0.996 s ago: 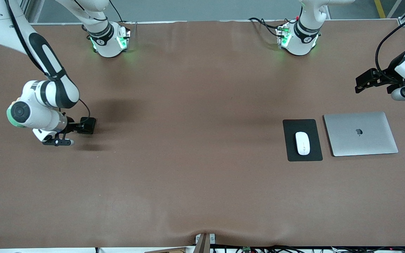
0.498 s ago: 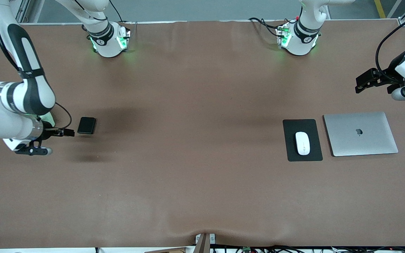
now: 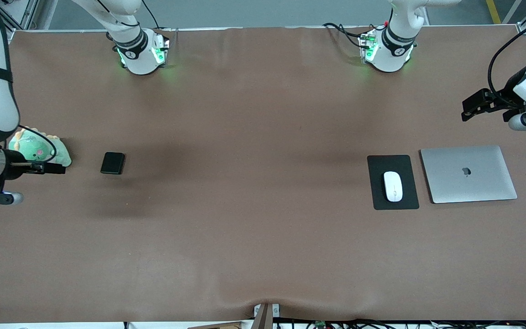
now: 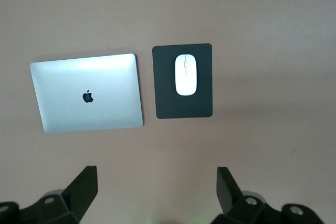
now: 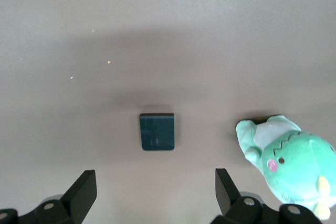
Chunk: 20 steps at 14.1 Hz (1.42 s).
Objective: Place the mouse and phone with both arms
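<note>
The white mouse (image 3: 393, 186) lies on a black mouse pad (image 3: 404, 201) toward the left arm's end of the table; both show in the left wrist view, the mouse (image 4: 185, 74) on the pad (image 4: 168, 103). The black phone (image 3: 113, 163) lies flat on the table toward the right arm's end, and it shows in the right wrist view (image 5: 157, 131). My right gripper (image 3: 57, 168) is open and empty in the air, apart from the phone, by the table's end (image 5: 156, 190). My left gripper (image 3: 466, 109) is open and empty, held high by the laptop (image 4: 156, 190).
A closed silver laptop (image 3: 468, 173) lies beside the mouse pad, closer to the table's end (image 4: 86, 99). A green plush toy (image 3: 39, 148) sits beside the phone at the right arm's end (image 5: 289, 158). Brown cloth covers the table.
My right gripper has drawn back from the phone toward the table's end, leaving the phone lying where it was and uncovering the plush toy. The left arm has not moved.
</note>
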Tool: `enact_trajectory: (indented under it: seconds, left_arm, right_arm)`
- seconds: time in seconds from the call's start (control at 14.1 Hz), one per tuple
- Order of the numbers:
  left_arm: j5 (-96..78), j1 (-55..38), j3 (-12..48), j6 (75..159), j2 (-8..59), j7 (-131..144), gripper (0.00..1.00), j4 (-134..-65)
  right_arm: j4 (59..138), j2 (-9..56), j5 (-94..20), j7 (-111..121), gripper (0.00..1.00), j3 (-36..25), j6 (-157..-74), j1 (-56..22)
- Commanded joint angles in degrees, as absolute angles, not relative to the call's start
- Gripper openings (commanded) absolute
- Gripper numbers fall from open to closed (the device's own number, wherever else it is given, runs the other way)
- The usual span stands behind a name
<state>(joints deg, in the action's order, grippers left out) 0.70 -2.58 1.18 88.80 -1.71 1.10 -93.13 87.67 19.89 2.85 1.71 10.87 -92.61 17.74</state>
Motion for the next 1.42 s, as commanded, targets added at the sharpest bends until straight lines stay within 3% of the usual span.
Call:
enact_trajectory:
  seconds: [0.0, 0.14, 0.57, 1.14, 1.35]
  left_arm:
    - [0.88, -1.93, 1.76, 88.95, -2.02, 0.00, 1.00, -92.72]
    - [0.88, -1.93, 1.76, 88.95, -2.02, 0.09, 1.00, -92.72]
    - [0.88, -1.93, 1.67, 88.95, -2.02, 0.09, 1.00, -92.72]
    - [0.88, -1.93, 1.67, 89.12, -1.93, 0.09, 1.00, -92.72]
    - [0.88, -1.93, 1.67, 89.12, -2.02, 0.00, 1.00, -92.72]
  right_arm:
    - [84.91, 18.03, 1.85, 2.02, 1.00, 11.60, -87.99, 17.76]
    - [82.98, 17.05, 1.58, 1.85, 1.00, 11.60, -82.47, 16.53]
    - [82.18, 9.33, 1.50, 1.14, 1.00, 11.16, -79.20, 14.76]
    - [87.62, -2.10, 1.14, 1.23, 1.00, 11.34, -78.22, 13.28]
    - [88.68, -3.34, -1.58, 1.41, 1.00, 9.76, -78.31, 11.52]
